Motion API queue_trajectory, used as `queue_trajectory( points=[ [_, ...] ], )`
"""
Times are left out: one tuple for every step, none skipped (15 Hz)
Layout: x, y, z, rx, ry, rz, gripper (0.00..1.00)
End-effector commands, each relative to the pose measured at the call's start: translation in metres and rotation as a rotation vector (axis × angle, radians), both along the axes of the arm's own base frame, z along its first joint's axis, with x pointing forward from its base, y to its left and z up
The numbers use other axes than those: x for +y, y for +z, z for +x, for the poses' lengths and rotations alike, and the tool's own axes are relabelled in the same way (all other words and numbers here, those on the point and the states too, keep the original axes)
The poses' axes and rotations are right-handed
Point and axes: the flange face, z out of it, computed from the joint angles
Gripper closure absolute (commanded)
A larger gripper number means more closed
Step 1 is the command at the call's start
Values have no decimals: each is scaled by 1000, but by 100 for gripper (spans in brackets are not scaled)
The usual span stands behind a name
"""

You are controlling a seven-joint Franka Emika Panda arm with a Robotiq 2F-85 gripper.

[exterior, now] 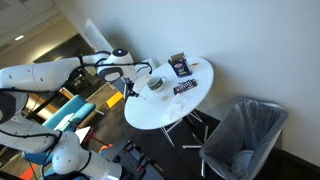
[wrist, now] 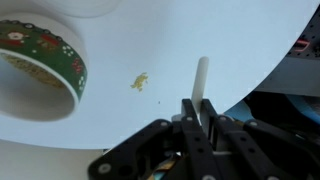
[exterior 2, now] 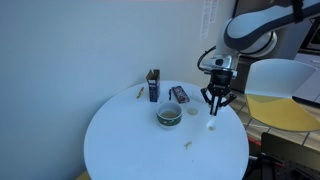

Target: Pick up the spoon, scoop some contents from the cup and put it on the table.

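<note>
Wrist view shows the gripper [wrist: 200,118] with its fingers drawn together on the handle of a white spoon [wrist: 201,80]. The handle points toward 12 o'clock over the glossy table [wrist: 120,125]. The cup [wrist: 45,62], wrapped in a green band with a red pattern, sits at 10 o'clock from the fingertips and clear of the spoon. A small yellowish crumb [wrist: 140,82] lies on the table between them. In an exterior view the spoon [exterior 2: 211,125] hangs below the gripper near the table's 3 o'clock edge, with the cup [exterior 2: 169,116] at 9 o'clock of it.

The step in hand looks like putting the spoon down on the table. The spoon should come down to the bare table, clear of the cup. It should come to rest there before the fingers open. A push on the wall could slide or tip so small a cup. Whether the spoon's bowl carries anything cannot be told.

The cup holds a pale yellowish filling. An upright dark box [exterior 2: 153,85] stands at 11 o'clock of the cup and a flat dark packet [exterior 2: 179,94] lies at 1 o'clock. Their contents are hidden.
</note>
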Motion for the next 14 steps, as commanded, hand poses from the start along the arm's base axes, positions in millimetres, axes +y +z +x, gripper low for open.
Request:
queue_trajectory(
  points=[
    [-2, -20, -22, -24, -32, 0, 97],
    [-3, -28, -24, -22, -43, -6, 97],
    [-4, -35, -26, -23, -57, -19, 97],
    [-5, -44, -27, -25, -66, -26, 97],
    [-5, -50, -27, -32, -76, -39, 97],
    [-6, -56, -27, -40, -88, -54, 97],
    [-6, -60, -28, -45, -97, -62, 97],
    [-6, -66, -26, -52, -105, -73, 97],
    [-6, -69, -26, -56, -111, -80, 97],
    [-6, -73, -24, -58, -118, -87, 97],
    [-6, -77, -23, -60, -124, -94, 97],
    [-6, -81, -21, -62, -128, -99, 97],
    [-6, -83, -20, -63, -130, -101, 97],
    [-5, -87, -18, -63, -132, -109, 97]
  ],
)
